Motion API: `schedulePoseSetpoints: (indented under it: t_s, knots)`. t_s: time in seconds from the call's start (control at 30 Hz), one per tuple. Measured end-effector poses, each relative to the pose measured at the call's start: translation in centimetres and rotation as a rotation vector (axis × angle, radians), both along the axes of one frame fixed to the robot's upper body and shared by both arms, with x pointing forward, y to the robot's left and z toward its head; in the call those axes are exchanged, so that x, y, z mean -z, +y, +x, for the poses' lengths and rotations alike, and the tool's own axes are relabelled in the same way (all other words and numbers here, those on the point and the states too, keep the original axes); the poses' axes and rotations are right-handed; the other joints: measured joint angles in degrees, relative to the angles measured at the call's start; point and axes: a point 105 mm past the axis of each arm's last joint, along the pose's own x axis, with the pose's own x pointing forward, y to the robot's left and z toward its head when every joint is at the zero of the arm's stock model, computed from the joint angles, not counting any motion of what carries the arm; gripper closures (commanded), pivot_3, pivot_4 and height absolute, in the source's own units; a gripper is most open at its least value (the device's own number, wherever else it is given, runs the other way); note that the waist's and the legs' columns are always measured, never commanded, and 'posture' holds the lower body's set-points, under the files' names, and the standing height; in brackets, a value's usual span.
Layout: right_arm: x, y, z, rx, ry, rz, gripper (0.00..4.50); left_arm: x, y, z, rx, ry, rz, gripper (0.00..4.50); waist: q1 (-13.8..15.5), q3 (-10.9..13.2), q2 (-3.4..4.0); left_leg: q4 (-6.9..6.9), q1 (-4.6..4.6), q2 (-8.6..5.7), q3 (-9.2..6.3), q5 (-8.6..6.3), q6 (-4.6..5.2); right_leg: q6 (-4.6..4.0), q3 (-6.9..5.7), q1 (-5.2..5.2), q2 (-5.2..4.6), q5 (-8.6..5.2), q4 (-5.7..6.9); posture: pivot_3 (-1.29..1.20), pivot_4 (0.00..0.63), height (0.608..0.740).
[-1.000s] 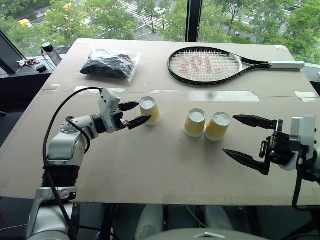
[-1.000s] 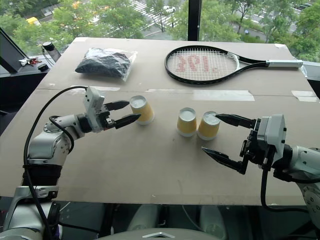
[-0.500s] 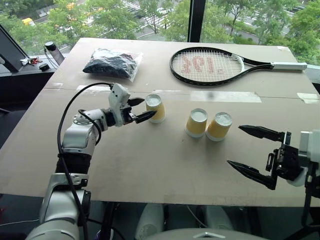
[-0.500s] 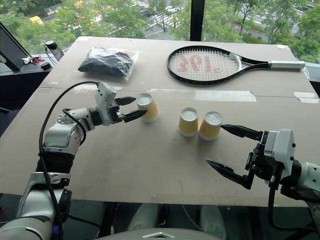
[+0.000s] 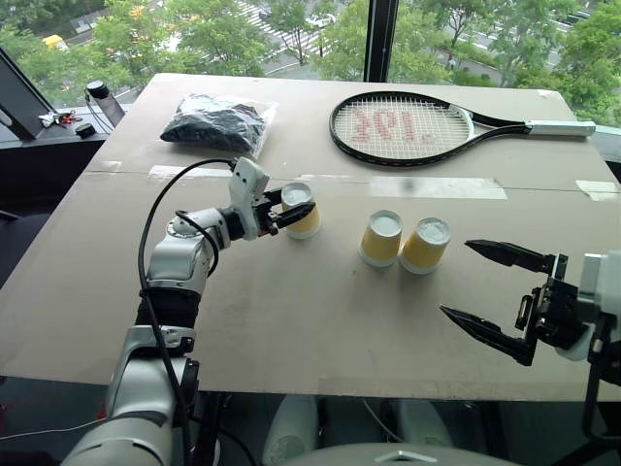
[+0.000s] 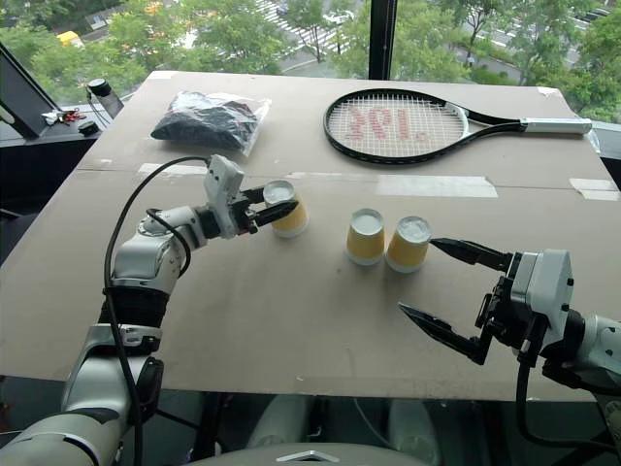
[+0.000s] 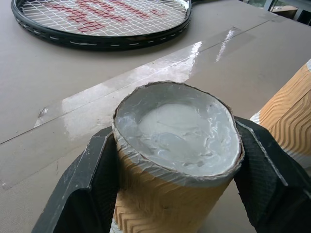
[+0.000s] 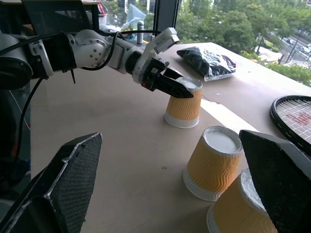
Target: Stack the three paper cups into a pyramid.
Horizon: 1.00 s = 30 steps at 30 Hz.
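On the brown table (image 5: 291, 320), three paper cups stand upside down, white bases up. Toward nine o'clock from the other two, the left cup (image 5: 300, 210) stands well apart, and the left gripper (image 5: 288, 208) has its black fingers (image 7: 87, 189) pressed against the cup's ribbed sides just under the base, clamped on it. The middle cup (image 5: 381, 238) and the right cup (image 5: 424, 245) sit just beside each other near the table's centre, the right one standing upright. At four o'clock from that pair, the right gripper (image 5: 497, 297) hangs with its fingers spread wide, holding nothing. A tennis racket (image 5: 427, 126) lies at twelve o'clock, a dark bag (image 5: 218, 123) at ten.
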Motion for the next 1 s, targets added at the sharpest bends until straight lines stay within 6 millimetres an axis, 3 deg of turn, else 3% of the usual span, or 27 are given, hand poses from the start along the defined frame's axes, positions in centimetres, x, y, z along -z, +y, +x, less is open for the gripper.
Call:
schedulePoseSetpoints:
  t_s: [0.13,0.23,0.43,0.47,0.53,0.77,1.0]
  knots:
    - [0.0,-0.1,0.1,0.016,-0.002,0.003,0.0,0.0,-0.1,0.0,0.019,-0.01,0.004,1.85,0.0,0.0,0.0,0.02,0.0,0.0,0.0,0.02,-0.04,0.0,-0.02,0.0,0.0,0.0,0.0,0.0,0.15,0.74]
    - [0.1,-0.2,0.2,0.041,0.008,0.009,0.0,-1.2,-0.7,-0.2,0.079,-0.02,-0.02,1.85,0.1,0.0,-0.03,0.08,-0.1,0.0,-0.08,0.08,-0.14,0.0,-0.06,0.0,0.0,0.0,0.0,0.0,0.15,0.74]
    - [0.3,-0.9,0.3,0.097,0.016,0.026,0.0,-8.0,-4.1,-0.5,0.285,-0.104,-0.073,1.85,0.3,0.0,-0.03,0.45,-0.72,-0.08,-0.6,0.11,-0.18,0.05,-0.71,-0.17,0.0,0.02,-0.03,0.0,0.15,0.74]
    - [0.4,-1.4,0.3,0.123,0.021,0.03,0.0,-9.9,-6.0,-0.9,0.365,-0.119,-0.096,1.85,0.4,0.0,-0.03,0.48,-0.79,-0.15,-0.73,0.12,-0.19,0.07,-0.71,-0.17,0.0,0.01,-0.05,0.0,0.15,0.74]
    - [0.4,-2.0,0.2,0.152,0.018,0.032,0.0,-11.5,-9.0,-1.8,0.484,-0.134,-0.105,1.85,0.5,0.0,-0.01,0.51,-0.78,-0.26,-0.8,0.12,-0.19,0.16,-0.63,-0.12,0.0,-0.04,-0.04,0.0,0.15,0.74]
    - [0.1,-4.9,0.2,0.284,0.008,0.025,0.0,-10.2,-15.2,-3.2,0.675,-0.052,-0.075,1.85,0.1,0.0,0.01,0.48,-0.76,-0.28,-0.83,0.12,-0.18,0.17,-0.61,-0.12,0.03,-0.05,-0.01,0.0,0.15,0.74]
    - [0.5,-6.8,-1.0,0.371,0.035,0.013,0.0,-8.7,-16.4,-2.8,0.678,0.006,-0.044,1.85,0.0,0.0,0.04,0.44,-0.76,-0.26,-0.84,0.12,-0.17,0.16,-0.58,-0.15,0.04,-0.05,-0.02,0.0,0.15,0.74]
